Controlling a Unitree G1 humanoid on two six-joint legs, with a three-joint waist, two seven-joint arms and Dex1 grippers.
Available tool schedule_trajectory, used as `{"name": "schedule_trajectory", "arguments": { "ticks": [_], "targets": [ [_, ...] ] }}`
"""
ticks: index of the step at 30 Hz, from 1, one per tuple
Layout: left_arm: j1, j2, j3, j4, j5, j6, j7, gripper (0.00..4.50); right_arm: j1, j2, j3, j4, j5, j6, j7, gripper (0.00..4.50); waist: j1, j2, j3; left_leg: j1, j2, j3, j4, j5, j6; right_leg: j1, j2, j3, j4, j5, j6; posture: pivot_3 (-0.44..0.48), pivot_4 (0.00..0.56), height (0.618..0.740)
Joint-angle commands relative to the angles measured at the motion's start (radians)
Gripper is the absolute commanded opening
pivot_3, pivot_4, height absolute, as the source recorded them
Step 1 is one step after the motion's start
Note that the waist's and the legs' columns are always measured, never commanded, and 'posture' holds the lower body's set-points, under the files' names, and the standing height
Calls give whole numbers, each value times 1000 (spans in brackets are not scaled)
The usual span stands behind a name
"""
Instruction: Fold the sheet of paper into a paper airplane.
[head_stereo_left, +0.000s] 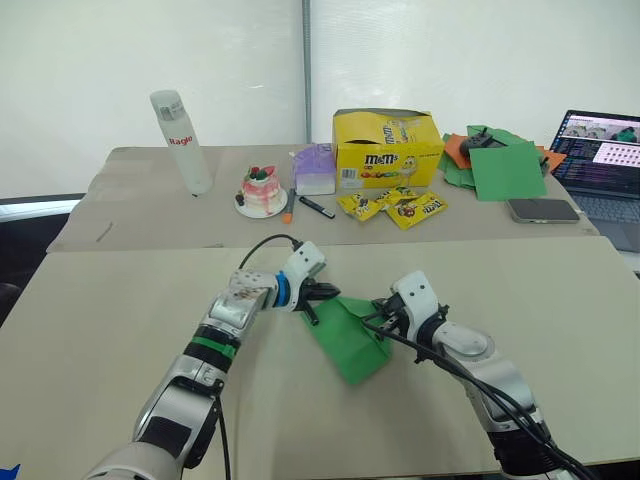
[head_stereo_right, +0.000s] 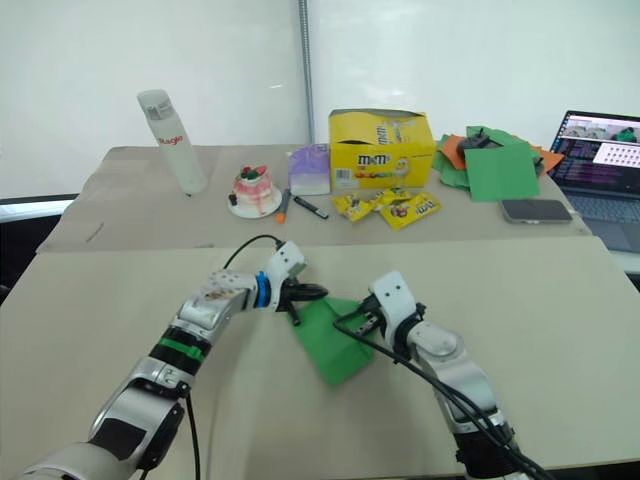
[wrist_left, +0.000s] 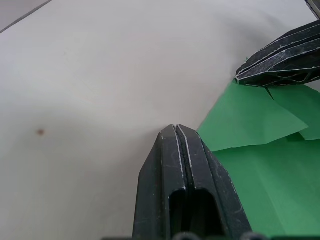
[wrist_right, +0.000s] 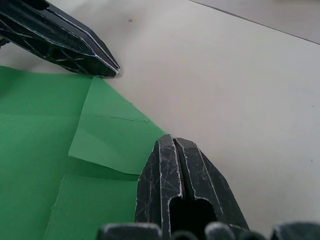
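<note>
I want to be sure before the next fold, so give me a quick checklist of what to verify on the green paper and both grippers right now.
1. Sheet of paper lies on the table: ok.
2. Left gripper shut, tips at the paper's edge: ok.
3. Right gripper shut, tips at the paper's edge: ok.
4. Small corner flap already folded over: ok.
5. Flap crease pressed flat: cannot tell.
6. Pointed airplane wedge finished: not ok.

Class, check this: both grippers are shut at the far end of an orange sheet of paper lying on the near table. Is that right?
One error: the sheet of paper is bright green, not orange, as the left eye view shows. The left gripper and right gripper are indeed shut at its far end on the near table.
</note>
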Motion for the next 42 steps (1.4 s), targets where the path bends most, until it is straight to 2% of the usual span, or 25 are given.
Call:
{"name": "schedule_trajectory", "arguments": {
  "ticks": [1, 9, 13, 17, 20, 23, 25, 30, 33, 36, 42],
  "targets": [
    [-2, 28, 24, -33, -13, -114, -37, 13, -20, -42, -6, -69, 9, -41, 51, 0, 0, 0, 1, -1, 0, 0, 0, 0, 0, -1, 0, 0, 0, 0, 0, 0, 150, 740],
    [-47, 63, 7, -22, -23, -316, -203, 13, -36, -189, -98, -228, 96, 53, 161, 0, 6, 0, 1, -2, -1, 0, -1, 1, -1, 0, -1, 0, -1, 0, 0, 0, 150, 740],
    [-69, 49, -13, -25, -28, -358, -278, 13, 13, -227, -185, -301, 205, 141, 203, 0, 10, 0, 2, -2, -1, 0, -2, 0, -1, 0, -1, 0, -1, 0, 0, 0, 150, 740],
    [-88, 33, -26, -4, -14, -393, -298, 13, 109, -253, -272, -371, 315, 239, 231, 0, 16, -1, 2, -3, -1, 0, -1, 0, 0, 0, -1, -1, -1, 0, 0, 0, 150, 740],
    [-100, 24, -27, 17, -12, -400, -310, 0, 174, -255, -316, -420, 380, 300, 221, 844, 16, -1, 2, -2, 0, 0, -1, 0, 0, 1, -1, 0, -1, 0, 0, 0, 150, 740],
    [-116, 17, -27, 47, -5, -415, -314, 0, 235, -269, -315, -448, 383, 305, 206, 1908, 17, -1, 2, -2, 0, 0, -1, 0, 0, 0, 0, 0, -1, 0, 0, 0, 150, 740],
    [-129, 11, -20, 66, -11, -414, -317, 0, 258, -257, -311, -464, 388, 312, 183, 2616, 16, -2, 2, -2, 0, 0, -1, 0, 0, 1, 0, 0, -1, 0, 0, 0, 150, 740],
    [-147, 2, -4, 86, -21, -417, -314, 0, 266, -208, -271, -465, 407, 348, 119, 2616, 16, -2, 3, -2, 0, 1, 0, 0, 0, 0, 0, 0, -1, 0, 0, 0, 150, 740],
    [-150, 0, 1, 88, -21, -418, -310, 0, 267, -115, -267, -439, 443, 401, 46, 2616, 17, -3, 3, -2, 0, 0, 0, 0, 0, 0, 0, 0, -1, 0, 0, 0, 150, 740],
    [-144, 5, 2, 75, -17, -411, -305, 0, 276, 27, -368, -415, 560, 493, -16, 2616, 17, -2, 3, -2, 0, 0, 0, 0, 0, 0, 0, 0, -1, 0, 0, 0, 150, 740],
    [-120, 20, 1, 46, -17, -397, -301, 0, 296, 87, -553, -377, 712, 582, -63, 2616, 18, -2, 3, -2, -1, 0, 0, 0, 0, 0, -1, 0, -1, 0, 0, 0, 150, 740]
  ]
}}
